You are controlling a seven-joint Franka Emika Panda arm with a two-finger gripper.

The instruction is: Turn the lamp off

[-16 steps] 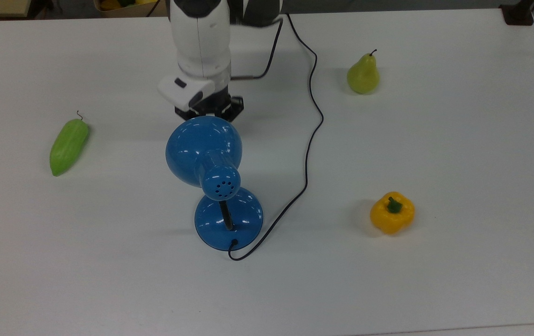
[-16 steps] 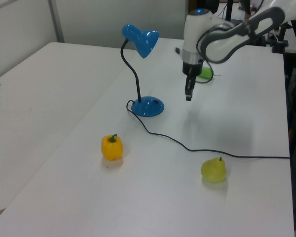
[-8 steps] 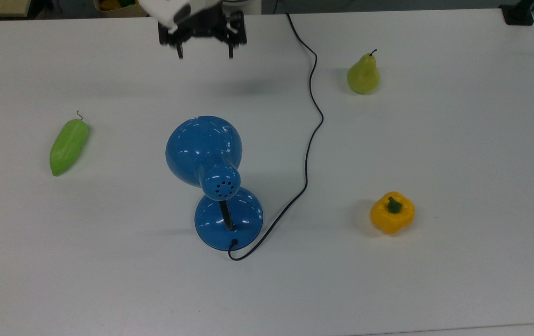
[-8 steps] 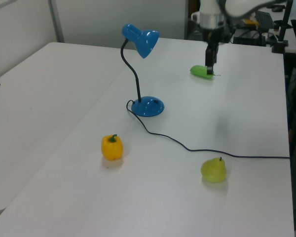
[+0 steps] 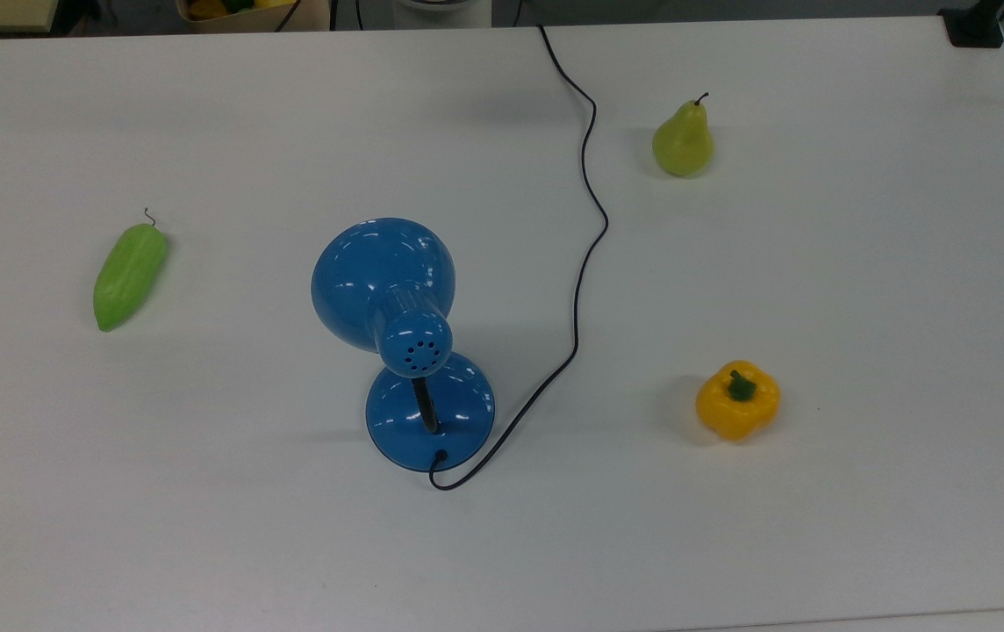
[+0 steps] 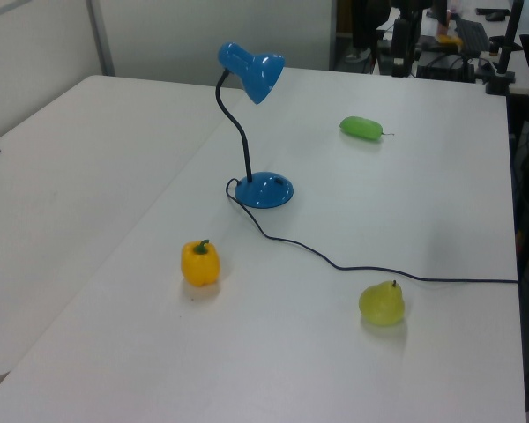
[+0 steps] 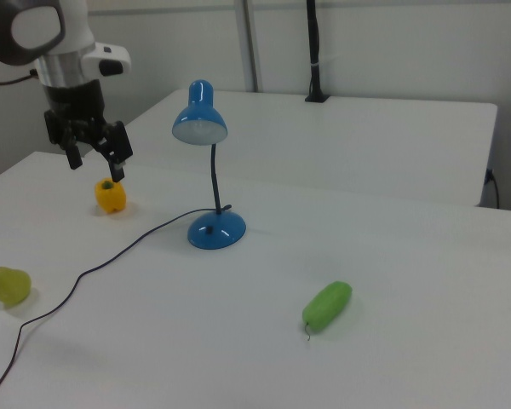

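overhead view, two opposite oblique side views

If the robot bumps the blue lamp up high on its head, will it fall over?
It might. The lamp carries its big shade on a thin curved neck, so a push up high would probably rock or tip it. Its round base sits flat and wide, which should help. The glossy shade looks slippery, and the cord could tug it.
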